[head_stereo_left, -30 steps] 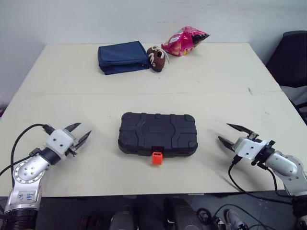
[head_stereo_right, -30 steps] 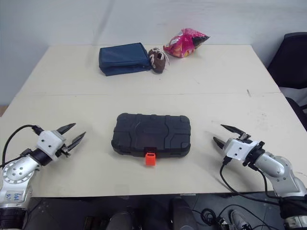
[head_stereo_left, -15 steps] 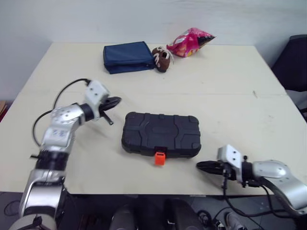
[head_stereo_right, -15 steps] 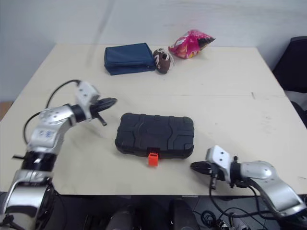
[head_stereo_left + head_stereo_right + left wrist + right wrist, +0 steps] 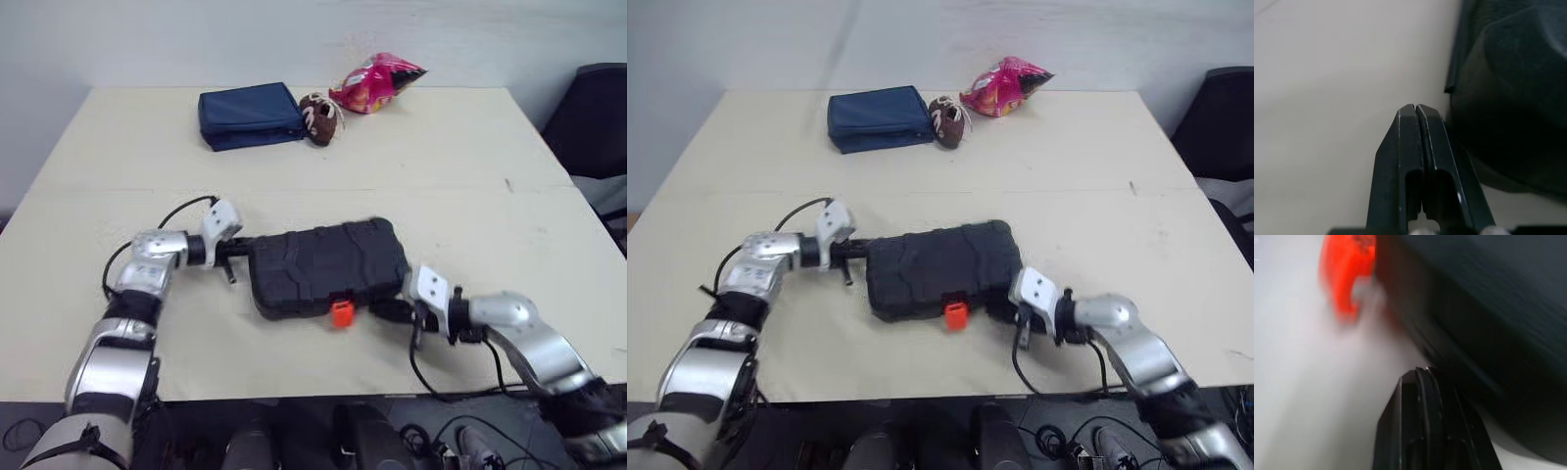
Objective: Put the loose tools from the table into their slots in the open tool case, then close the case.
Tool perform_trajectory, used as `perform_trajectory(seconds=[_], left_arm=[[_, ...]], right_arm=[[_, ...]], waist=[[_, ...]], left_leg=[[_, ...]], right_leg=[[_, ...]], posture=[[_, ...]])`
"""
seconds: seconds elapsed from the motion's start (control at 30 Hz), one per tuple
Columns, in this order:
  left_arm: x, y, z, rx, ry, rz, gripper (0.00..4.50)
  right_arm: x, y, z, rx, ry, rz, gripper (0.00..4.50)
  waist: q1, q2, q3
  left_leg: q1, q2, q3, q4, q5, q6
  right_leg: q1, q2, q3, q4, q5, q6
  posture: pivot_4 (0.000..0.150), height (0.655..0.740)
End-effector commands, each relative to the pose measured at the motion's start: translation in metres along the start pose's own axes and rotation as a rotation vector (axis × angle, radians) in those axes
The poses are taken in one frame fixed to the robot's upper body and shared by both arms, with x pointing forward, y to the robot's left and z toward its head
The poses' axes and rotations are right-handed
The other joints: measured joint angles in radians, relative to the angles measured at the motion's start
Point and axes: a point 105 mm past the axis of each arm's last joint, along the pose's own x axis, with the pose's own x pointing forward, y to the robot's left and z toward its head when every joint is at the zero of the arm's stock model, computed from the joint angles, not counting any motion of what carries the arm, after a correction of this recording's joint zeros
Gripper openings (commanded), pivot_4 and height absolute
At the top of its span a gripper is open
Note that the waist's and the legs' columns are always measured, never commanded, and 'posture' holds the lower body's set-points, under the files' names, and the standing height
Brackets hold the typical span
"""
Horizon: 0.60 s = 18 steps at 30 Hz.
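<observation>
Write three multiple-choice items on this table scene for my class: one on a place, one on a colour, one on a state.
1. Where does the pink snack bag lie?
A. On top of the tool case
B. At the near edge of the table
C. At the table's far side, by the wall

2. What colour is the latch on the tool case?
A. Orange
B. Green
C. White

3. In what state is the tool case?
A. Open, with tools showing
B. Closed, lying flat
C. Standing on end

Answers:
1 C, as the bag sits at the far edge, well beyond the case.
2 A, as the latch on the case's near side shows orange.
3 B, as the lid is down and the case lies flat on the table.
</observation>
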Motion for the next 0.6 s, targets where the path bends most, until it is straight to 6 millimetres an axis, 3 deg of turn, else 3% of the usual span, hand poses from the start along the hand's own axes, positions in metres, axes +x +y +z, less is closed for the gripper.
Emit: perform_trajectory(seconds=[0.03,0.2,0.33,0.4,0.43,0.53,0.6], left_arm=[[-0.009,-0.020,0.012,0.050,-0.063,-0.053,0.01],[-0.024,-0.040,0.010,0.020,-0.096,0.011,0.01],[-0.040,-0.039,0.017,-0.021,-0.166,0.138,0.01],[-0.059,-0.037,0.037,0.005,-0.241,0.186,0.01],[-0.062,-0.047,0.053,0.030,-0.280,0.136,0.01],[-0.039,-0.072,0.100,0.130,-0.341,-0.006,0.01],[-0.024,-0.078,0.115,0.163,-0.361,-0.061,0.01]], right_arm=[[0.005,-0.015,0.019,-0.094,-0.047,-0.023,0.00],[0.016,-0.026,0.027,-0.151,-0.052,-0.012,0.00],[0.013,-0.033,0.025,-0.178,-0.051,-0.025,0.00],[-0.004,-0.046,0.023,-0.140,-0.057,-0.129,0.00],[-0.019,-0.056,0.021,-0.108,-0.050,-0.210,0.00],[-0.053,-0.052,0.025,-0.132,-0.051,-0.241,0.00],[-0.057,-0.044,0.040,-0.116,-0.137,-0.217,0.00]], waist=[[0.006,0.000,0.000],[0.009,0.000,0.000],[0.015,0.000,0.000],[0.016,0.000,0.000],[0.016,0.000,0.000],[0.029,0.001,0.000],[0.045,0.002,0.001]], left_leg=[[-0.002,0.001,-0.001,0.000,0.000,0.000],[-0.010,0.001,-0.002,0.002,0.000,-0.001],[-0.009,0.000,-0.002,0.002,0.001,0.001],[-0.009,0.000,-0.002,0.002,0.001,0.001],[-0.009,0.000,-0.002,0.002,0.001,0.001],[-0.011,0.000,-0.004,0.002,0.001,0.001],[-0.011,-0.002,-0.005,0.002,0.001,0.001]], right_leg=[[-0.002,0.000,0.000,0.000,0.000,-0.001],[-0.009,0.000,0.007,0.002,0.000,-0.001],[-0.008,-0.001,0.008,0.002,0.000,0.000],[-0.008,-0.001,0.008,0.002,0.000,0.000],[-0.008,-0.001,0.008,0.002,0.000,0.000],[-0.008,-0.002,0.006,0.001,0.000,0.000],[-0.008,-0.004,0.006,0.000,0.000,0.001]], posture=[[0.150,0.7400],[0.150,0.7400],[0.150,0.7400],[0.150,0.7400],[0.150,0.7400],[0.150,0.7400],[0.150,0.7400]])
